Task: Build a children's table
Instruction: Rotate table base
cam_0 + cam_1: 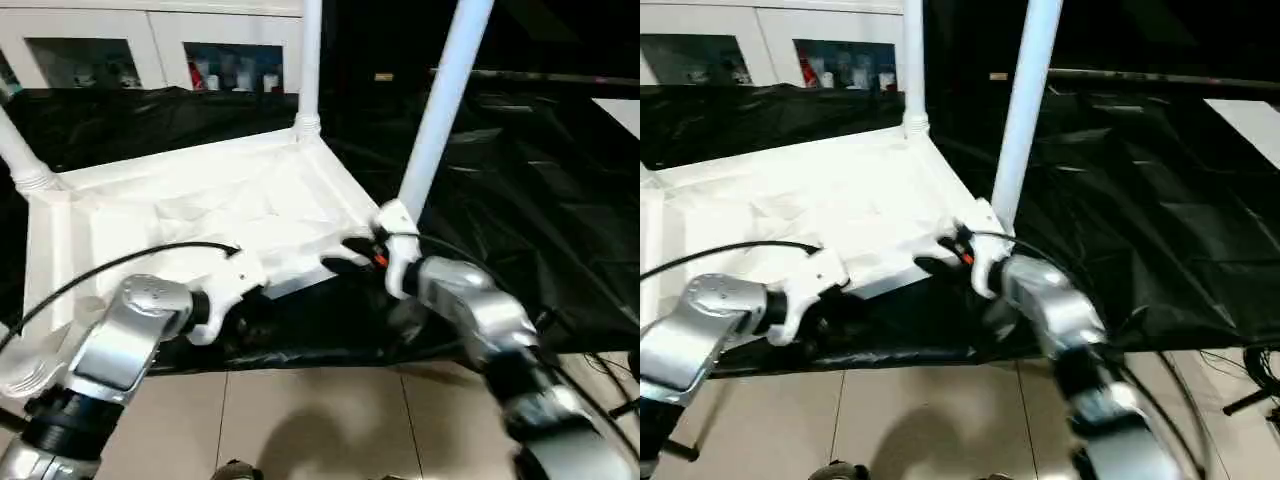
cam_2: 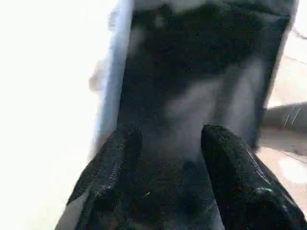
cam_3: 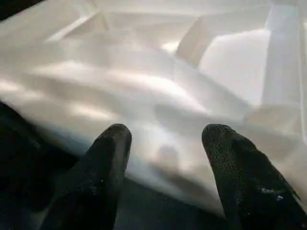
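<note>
The white tabletop lies upside down on black cloth, ribbed underside up. Four white legs stand in its corner sockets: one at the far corner, one at the near right corner, two at the left. My left gripper hovers at the tabletop's front edge, open, with black cloth showing between its fingers. My right gripper is open beside the near right corner socket, its fingers pointing across the tabletop's rim at the ribs; nothing sits between them.
Black cloth covers the work table and hangs over its front edge. A white glass-door cabinet stands behind. Tiled floor lies below the front edge, with cables at the right. A black cable arcs over my left forearm.
</note>
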Motion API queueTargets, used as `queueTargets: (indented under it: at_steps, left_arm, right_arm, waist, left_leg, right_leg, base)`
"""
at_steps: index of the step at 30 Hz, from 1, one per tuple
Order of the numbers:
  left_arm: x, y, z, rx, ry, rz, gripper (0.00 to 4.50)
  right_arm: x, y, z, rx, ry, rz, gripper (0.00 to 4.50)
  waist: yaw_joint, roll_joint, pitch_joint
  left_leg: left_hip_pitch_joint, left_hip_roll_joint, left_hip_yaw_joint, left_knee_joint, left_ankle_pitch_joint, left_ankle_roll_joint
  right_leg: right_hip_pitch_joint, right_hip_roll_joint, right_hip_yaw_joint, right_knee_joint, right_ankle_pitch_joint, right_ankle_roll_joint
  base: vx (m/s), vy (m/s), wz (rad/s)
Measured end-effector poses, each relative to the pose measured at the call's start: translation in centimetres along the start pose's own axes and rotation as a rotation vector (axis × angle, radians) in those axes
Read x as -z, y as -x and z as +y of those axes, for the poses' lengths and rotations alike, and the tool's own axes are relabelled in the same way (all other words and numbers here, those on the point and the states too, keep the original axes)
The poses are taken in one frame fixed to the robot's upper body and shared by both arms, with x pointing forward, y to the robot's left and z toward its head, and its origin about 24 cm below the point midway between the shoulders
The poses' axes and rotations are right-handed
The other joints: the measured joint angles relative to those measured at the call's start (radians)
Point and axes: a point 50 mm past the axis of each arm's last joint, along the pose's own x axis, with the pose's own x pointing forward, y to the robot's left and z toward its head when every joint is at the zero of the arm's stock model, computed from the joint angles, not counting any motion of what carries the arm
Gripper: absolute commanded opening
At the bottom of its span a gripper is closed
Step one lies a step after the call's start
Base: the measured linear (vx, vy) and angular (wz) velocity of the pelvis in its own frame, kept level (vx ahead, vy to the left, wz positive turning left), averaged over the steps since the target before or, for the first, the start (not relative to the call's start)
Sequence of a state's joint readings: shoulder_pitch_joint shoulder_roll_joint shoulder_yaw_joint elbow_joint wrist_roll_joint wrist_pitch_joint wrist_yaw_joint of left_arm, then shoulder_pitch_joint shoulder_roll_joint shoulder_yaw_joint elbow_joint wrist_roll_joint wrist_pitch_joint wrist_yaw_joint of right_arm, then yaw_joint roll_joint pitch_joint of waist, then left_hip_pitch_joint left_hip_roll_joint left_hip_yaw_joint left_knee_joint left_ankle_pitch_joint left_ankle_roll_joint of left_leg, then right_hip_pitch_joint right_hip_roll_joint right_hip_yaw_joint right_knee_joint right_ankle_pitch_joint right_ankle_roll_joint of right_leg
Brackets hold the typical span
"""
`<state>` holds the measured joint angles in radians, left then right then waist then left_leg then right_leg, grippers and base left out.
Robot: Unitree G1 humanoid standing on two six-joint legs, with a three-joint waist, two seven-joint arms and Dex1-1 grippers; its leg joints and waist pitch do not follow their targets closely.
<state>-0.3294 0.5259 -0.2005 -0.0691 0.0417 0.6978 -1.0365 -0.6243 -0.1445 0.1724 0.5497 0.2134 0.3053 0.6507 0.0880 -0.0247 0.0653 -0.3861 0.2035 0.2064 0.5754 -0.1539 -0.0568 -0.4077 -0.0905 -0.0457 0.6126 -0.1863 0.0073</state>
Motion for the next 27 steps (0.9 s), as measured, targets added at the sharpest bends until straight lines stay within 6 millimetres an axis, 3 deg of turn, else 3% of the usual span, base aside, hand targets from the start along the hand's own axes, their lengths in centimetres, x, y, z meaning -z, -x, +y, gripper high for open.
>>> queueTargets:
  at_steps: [5, 13, 16, 27]
  left_arm:
    - [-0.1, 0.9, 0.4, -0.091, 0.009, 0.002, 2.42]
    - [0.7, 1.4, 0.3, -0.155, 0.028, 0.033, 2.42]
    - [1.2, 1.4, 0.2, -0.167, 0.042, 0.042, 2.42]
    - [2.0, 0.8, 0.1, -0.217, 0.057, 0.046, 2.42]
  right_arm:
    - [-1.7, -1.3, -1.4, 0.139, -0.031, -0.07, 1.95]
    - [-0.5, -1.0, -3.5, 0.334, -0.116, -0.083, 1.15]
    - [-0.7, -0.6, -4.5, 0.428, -0.14, -0.101, 0.91]
    - [-1.1, 1.1, -7.0, 0.588, -0.154, -0.13, 0.03]
  waist:
    - [0.0, -0.002, 0.0]
    - [-0.002, -0.003, -0.001]
    - [0.005, -0.005, -0.001]
    - [0.004, -0.009, -0.001]
  left_leg:
    - [0.0, 0.0, 0.0, 0.0, 0.0, 0.0]
    - [0.0, 0.0, 0.0, 0.001, 0.001, -0.001]
    - [-0.001, 0.0, 0.0, 0.002, 0.001, -0.001]
    - [-0.003, 0.0, -0.002, 0.011, 0.001, -0.001]
  right_leg:
    - [0.0, 0.0, 0.0, 0.001, 0.0, 0.0]
    - [0.0, 0.0, 0.0, 0.002, 0.0, 0.0]
    - [0.0, 0.0, 0.0, 0.003, 0.0, 0.0]
    - [0.0, 0.0, 0.0, 0.008, 0.0, 0.0]
  base:
    - [0.0, 0.0, 0.0]
    - [0.0, 0.0, 0.0]
    - [0.0, 0.0, 0.0]
    - [0.0, 0.0, 0.0]
